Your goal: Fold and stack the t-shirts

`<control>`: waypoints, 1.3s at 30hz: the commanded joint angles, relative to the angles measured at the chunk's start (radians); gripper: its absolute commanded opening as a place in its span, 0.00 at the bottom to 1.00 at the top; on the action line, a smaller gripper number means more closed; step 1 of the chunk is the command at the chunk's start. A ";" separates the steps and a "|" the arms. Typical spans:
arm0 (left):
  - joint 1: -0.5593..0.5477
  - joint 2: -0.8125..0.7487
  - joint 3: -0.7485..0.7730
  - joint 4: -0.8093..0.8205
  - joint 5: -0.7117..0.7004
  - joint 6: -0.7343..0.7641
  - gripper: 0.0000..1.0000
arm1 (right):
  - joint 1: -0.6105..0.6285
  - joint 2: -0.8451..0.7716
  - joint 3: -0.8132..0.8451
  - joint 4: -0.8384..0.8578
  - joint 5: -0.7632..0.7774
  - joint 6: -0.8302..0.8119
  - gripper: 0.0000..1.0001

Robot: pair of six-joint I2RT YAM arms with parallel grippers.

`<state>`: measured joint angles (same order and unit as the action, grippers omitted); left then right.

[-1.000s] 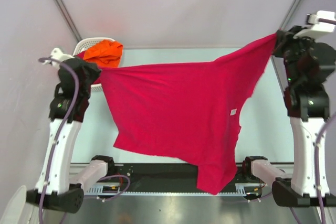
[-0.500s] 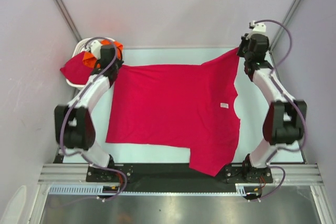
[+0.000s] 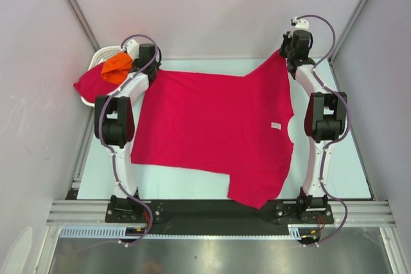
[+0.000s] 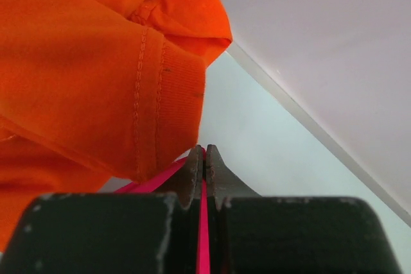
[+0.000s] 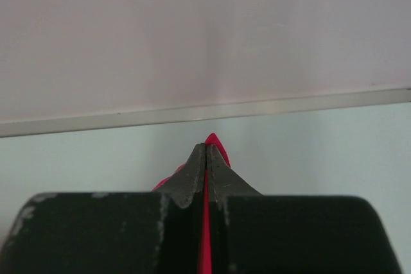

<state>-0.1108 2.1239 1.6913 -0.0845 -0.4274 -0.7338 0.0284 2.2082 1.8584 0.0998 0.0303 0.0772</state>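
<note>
The crimson t-shirt (image 3: pixel 212 133) lies spread on the bench (image 3: pixel 350 158). Its far corners are pinched by the left end effector (image 4: pixel 203 153) and the right end effector (image 5: pixel 205 147), both clamped shut on thin fabric. One sleeve reaches past the bench's near edge, so a pull could drag it crooked or bunch the cloth. The orange t-shirt (image 4: pixel 83 62), piled in the white basket (image 3: pixel 103 52), crowds the left end effector and might snag.

A white basket (image 3: pixel 104 52) sits at the far left corner of the pale green table (image 3: pixel 347 165), right beside the grey wall (image 3: pixel 212 11).
</note>
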 commanded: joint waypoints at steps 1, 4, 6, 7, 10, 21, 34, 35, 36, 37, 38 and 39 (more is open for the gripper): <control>0.010 0.024 0.048 0.040 -0.054 -0.021 0.00 | -0.012 0.041 0.104 -0.014 -0.016 -0.002 0.00; 0.010 0.034 0.050 0.051 -0.050 -0.023 0.00 | -0.013 0.057 0.119 -0.028 -0.021 0.004 0.00; 0.011 0.048 0.060 0.055 -0.044 -0.012 0.00 | -0.012 0.067 0.130 -0.031 -0.021 0.010 0.00; 0.011 0.053 0.065 0.055 -0.042 -0.009 0.00 | -0.013 0.070 0.134 -0.035 -0.020 0.013 0.00; 0.011 0.064 0.070 0.054 -0.036 -0.004 0.00 | -0.010 0.088 0.157 -0.055 -0.047 0.019 0.00; 0.011 0.088 0.068 0.049 -0.016 -0.012 0.00 | 0.010 0.094 0.156 -0.075 -0.041 0.022 0.00; 0.014 0.123 0.093 0.011 -0.019 -0.022 0.00 | 0.028 0.120 0.163 -0.152 -0.038 0.047 0.00; 0.014 0.125 0.105 0.000 -0.024 -0.027 0.00 | 0.028 0.123 0.168 -0.153 -0.036 0.052 0.00; 0.014 0.130 0.110 -0.007 -0.027 -0.033 0.00 | 0.030 0.127 0.177 -0.160 -0.040 0.053 0.00; 0.016 0.131 0.114 -0.014 -0.028 -0.032 0.00 | 0.033 0.128 0.179 -0.160 -0.043 0.055 0.00; 0.017 0.130 0.117 -0.015 -0.031 -0.033 0.00 | 0.039 0.131 0.183 -0.158 -0.040 0.053 0.00; 0.017 0.130 0.117 -0.017 -0.030 -0.035 0.00 | 0.042 0.134 0.186 -0.161 -0.038 0.049 0.00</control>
<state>-0.1074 2.2524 1.7565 -0.0891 -0.4419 -0.7433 0.0498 2.3180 1.9884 -0.0517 -0.0124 0.1207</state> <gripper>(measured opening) 0.009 0.009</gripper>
